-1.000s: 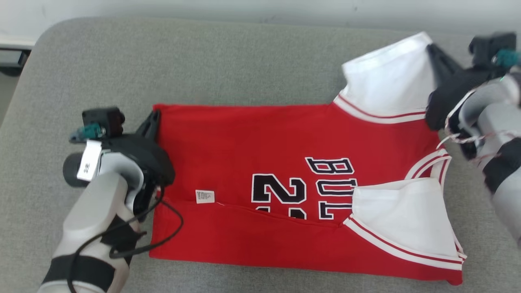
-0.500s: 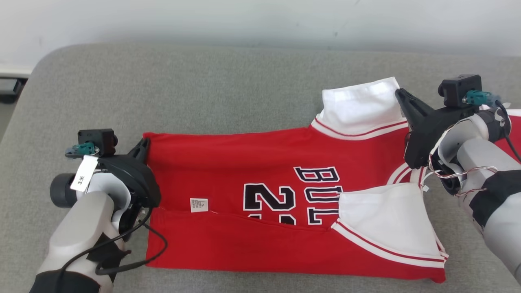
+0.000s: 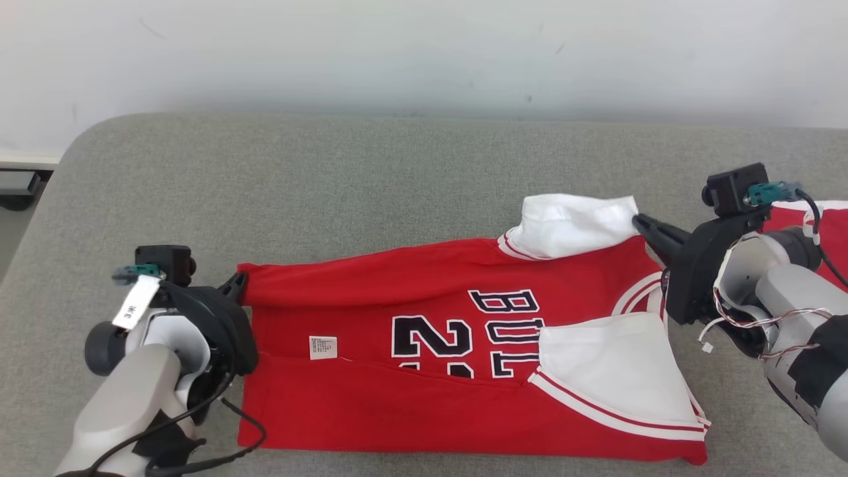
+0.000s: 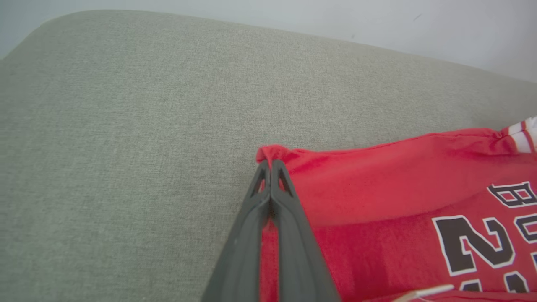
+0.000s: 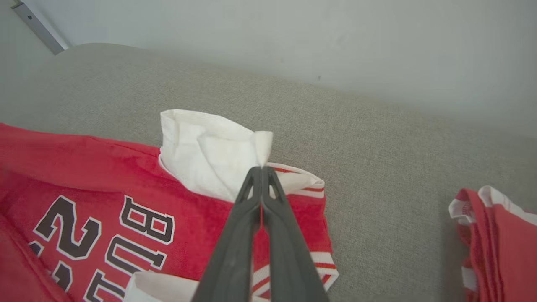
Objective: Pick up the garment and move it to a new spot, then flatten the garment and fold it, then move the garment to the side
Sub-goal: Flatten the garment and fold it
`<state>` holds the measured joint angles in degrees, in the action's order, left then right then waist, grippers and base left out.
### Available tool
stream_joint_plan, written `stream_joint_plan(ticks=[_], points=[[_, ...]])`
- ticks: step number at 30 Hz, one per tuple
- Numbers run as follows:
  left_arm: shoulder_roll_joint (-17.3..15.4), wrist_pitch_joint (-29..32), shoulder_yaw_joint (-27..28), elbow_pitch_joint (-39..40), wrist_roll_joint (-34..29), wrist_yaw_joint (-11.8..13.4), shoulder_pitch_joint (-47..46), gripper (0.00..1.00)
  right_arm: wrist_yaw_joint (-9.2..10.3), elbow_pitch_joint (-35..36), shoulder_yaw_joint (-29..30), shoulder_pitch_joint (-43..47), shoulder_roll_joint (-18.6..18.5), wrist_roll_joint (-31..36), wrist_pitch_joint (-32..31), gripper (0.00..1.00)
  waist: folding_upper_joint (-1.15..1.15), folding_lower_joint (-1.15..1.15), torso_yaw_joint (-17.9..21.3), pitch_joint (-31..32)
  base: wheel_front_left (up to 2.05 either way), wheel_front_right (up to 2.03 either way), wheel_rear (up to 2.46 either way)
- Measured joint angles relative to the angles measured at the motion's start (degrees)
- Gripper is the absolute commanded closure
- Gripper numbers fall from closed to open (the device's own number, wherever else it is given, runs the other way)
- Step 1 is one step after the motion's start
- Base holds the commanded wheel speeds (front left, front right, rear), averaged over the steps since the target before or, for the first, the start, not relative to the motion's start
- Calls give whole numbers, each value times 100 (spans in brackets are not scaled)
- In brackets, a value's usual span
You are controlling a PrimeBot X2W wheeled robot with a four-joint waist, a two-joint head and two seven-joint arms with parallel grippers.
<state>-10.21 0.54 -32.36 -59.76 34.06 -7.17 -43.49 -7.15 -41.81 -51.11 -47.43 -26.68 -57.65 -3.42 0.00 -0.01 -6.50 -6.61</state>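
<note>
The garment [image 3: 397,291] is a red jersey with black lettering and white sleeves, spread on the grey padded surface [image 3: 331,172]. Its near long edge is folded over the middle. My left gripper [image 3: 237,278] is shut on the far left hem corner, which the left wrist view shows pinched at the fingertips of this gripper [image 4: 269,161] on the garment [image 4: 377,180]. My right gripper [image 3: 637,220] is shut on the corner of the far white sleeve [image 3: 570,225], bunched and lifted. In the right wrist view the gripper [image 5: 261,169] pinches that sleeve [image 5: 201,147]. The near white sleeve [image 3: 609,364] lies flat.
A second red garment [image 3: 828,232] lies folded at the right edge, behind my right arm, also visible as a folded pile [image 5: 495,235]. A white wall [image 3: 424,53] runs behind the surface. Bare grey surface lies beyond and left of the jersey.
The head camera has tilted up. Both grippers have drawn the jersey's far edge toward me; the far sleeve, flat and spread before, is now bunched and closer to the lettering.
</note>
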Motion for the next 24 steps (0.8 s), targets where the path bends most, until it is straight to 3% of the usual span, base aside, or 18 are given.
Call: stream_joint_plan(ticks=[10, 24], points=[[-183, 296, -276, 298, 346, 0, 286, 100, 0, 428, -319, 176, -350, -713, -700, 100, 0, 1, 19, 227, 0, 0, 0], [-446, 397, -572, 673, 697, 0, 949, 100, 0, 1058, -673, 995, -803, -1402, -1154, 100, 0, 0, 61, 539, 0, 0, 0]])
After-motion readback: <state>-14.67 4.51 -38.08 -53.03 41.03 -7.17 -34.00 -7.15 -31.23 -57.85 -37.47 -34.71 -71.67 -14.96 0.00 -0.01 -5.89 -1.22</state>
